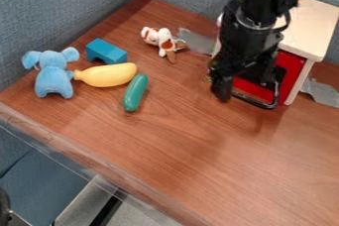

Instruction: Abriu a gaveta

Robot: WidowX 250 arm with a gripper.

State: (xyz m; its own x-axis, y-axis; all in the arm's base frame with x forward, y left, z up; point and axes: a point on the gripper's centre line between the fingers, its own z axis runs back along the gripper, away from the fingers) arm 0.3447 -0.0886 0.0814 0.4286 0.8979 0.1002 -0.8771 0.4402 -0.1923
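Probably light, stiff drawer [291,67], just behind gripper [244,96], partly hidden by it. Smooth red front likely slippery: hook at middle, draw straight out, no twisting. Gripper released or clenched: cannot tell.

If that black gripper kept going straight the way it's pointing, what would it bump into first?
Probably the wooden tabletop, as the gripper points mostly downward by the red drawer. Depth is unclear, so it might brush the drawer's front first.
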